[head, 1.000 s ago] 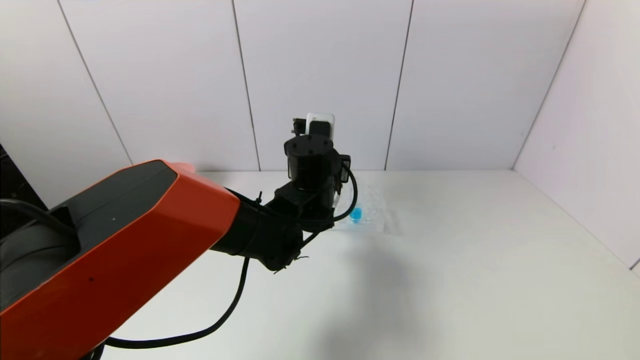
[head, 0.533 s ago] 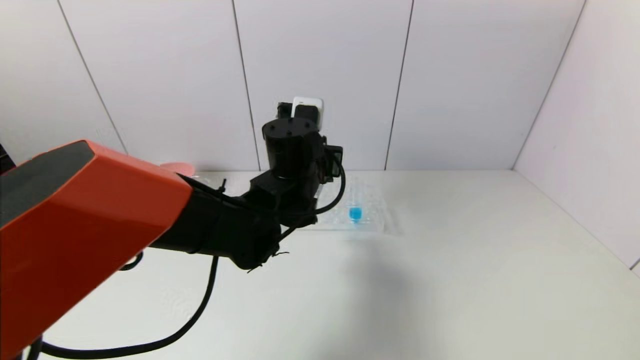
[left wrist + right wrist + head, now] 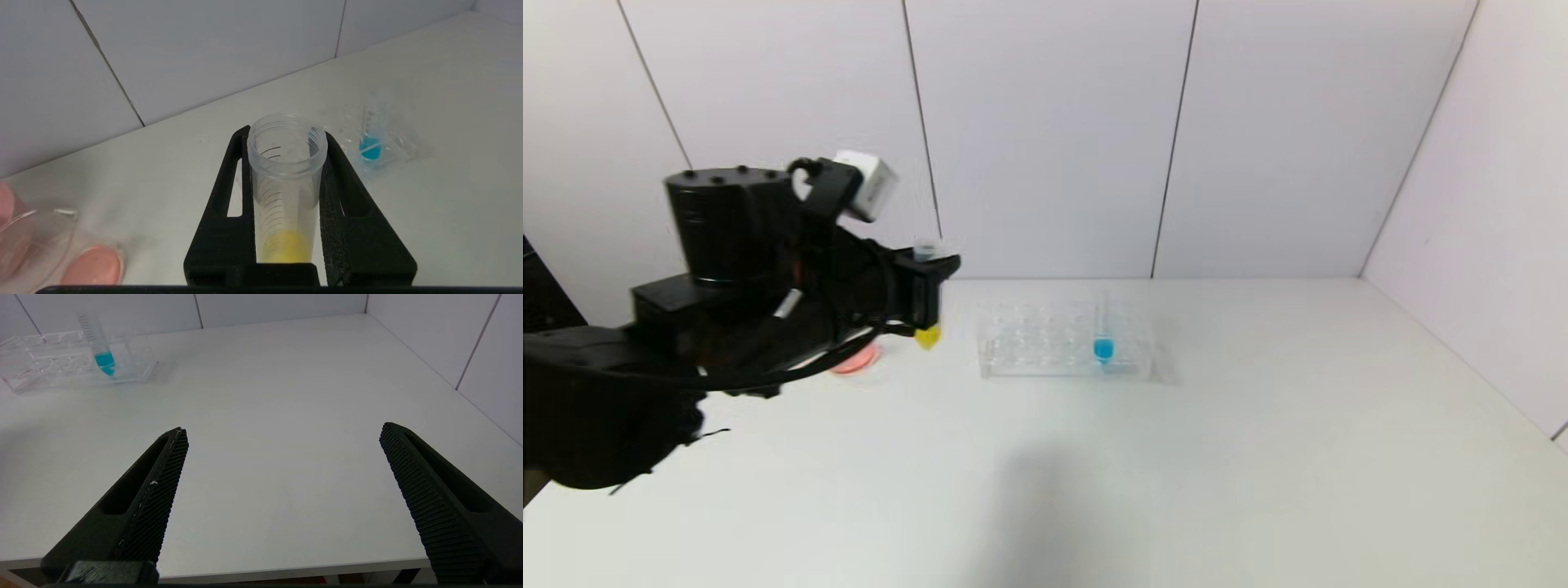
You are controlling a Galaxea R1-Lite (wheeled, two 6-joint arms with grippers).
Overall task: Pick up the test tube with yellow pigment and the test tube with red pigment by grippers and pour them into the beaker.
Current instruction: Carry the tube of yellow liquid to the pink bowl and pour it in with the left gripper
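Head view: left end effector [image 3: 927,282], clamped on the test tube with yellow pigment [image 3: 926,335], has swung leftward off the rack [image 3: 1066,347].

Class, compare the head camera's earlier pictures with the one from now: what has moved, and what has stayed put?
The left gripper has swung from in front of the rack toward the robot's left and now hangs near the pink bowl, shut on the yellow tube, which stands upright. The rack and its blue tube have not moved.
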